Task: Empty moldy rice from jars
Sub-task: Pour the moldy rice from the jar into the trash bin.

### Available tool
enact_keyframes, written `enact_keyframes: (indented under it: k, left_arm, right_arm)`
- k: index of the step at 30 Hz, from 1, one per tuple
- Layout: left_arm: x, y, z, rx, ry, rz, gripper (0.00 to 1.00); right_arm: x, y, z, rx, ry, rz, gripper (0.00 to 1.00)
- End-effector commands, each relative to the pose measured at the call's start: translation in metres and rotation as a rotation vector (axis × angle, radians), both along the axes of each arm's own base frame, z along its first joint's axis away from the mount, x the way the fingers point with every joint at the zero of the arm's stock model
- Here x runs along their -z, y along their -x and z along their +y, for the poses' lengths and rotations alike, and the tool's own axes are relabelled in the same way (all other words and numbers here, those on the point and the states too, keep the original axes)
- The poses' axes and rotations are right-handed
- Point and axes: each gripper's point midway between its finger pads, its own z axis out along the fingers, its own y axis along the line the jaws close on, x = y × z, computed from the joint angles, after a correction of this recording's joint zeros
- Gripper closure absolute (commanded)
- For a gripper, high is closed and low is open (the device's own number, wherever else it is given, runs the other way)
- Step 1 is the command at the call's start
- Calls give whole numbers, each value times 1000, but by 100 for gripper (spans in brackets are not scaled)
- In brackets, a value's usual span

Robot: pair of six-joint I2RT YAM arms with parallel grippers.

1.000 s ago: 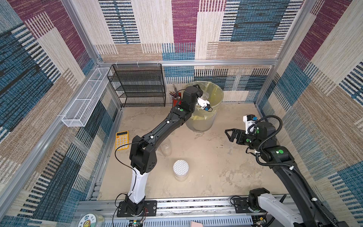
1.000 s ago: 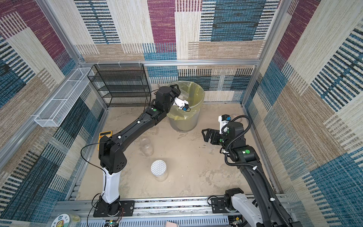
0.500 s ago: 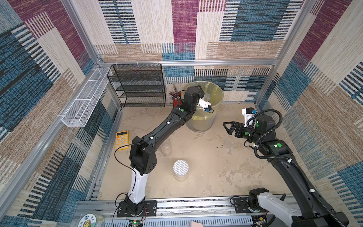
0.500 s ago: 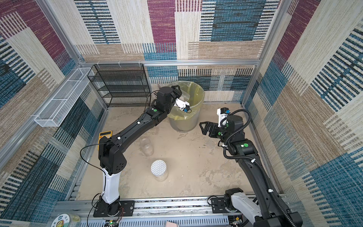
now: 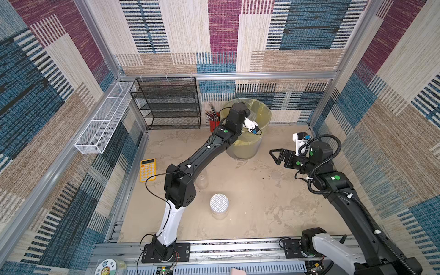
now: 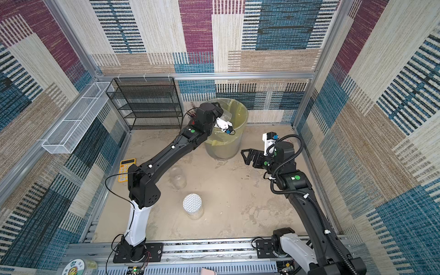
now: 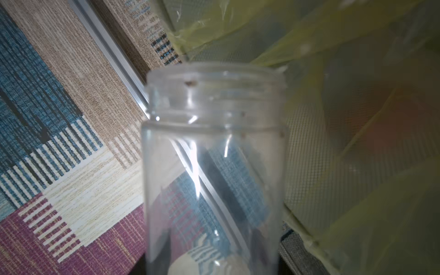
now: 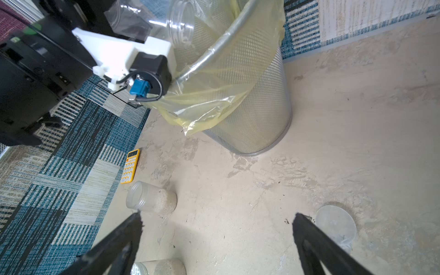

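Yellow calculator (image 5: 147, 166) lay at the table's (image 5: 250, 214) left edge. Just right of it stood a clear jar (image 8: 152, 198), pale rice (image 8: 164, 200) in its lower part. The grid-lidded jar (image 5: 219, 207) stood upright nearer the front. Left fingers (image 8: 135, 33) were clamped on an open jar (image 7: 214, 142), tilted, mouth over the yellow-bagged bin (image 5: 247, 147). A loose clear lid (image 8: 335, 223) lay flat. Right fingers (image 8: 123, 238) were spread wide, holding nothing.
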Motion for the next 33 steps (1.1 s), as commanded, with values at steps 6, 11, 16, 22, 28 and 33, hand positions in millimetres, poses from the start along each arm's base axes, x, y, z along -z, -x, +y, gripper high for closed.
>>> enact_keyframes:
  k: [6,11,16,22,28,33]
  left_arm:
    - [-8,1,15,-29,-22,-11,100]
    - [-22,-5,26,-42,-18,-44,100]
    - [-15,0,23,-21,-57,-34,100]
    - [-24,0,24,-43,-17,-35,100]
    - [-30,3,31,-65,22,-11,100]
    - [-31,8,36,-82,73,22,100]
  right_arm:
    - [-5,-1,3,-9,-27,-25,1]
    - [-2,4,-1,11,-21,-30,1]
    - [-1,2,1,5,-32,-23,1]
    - [-3,6,-3,19,-20,-34,1]
    - [5,8,-1,9,-18,-4,1]
    - [6,8,1,-2,-23,5,1]
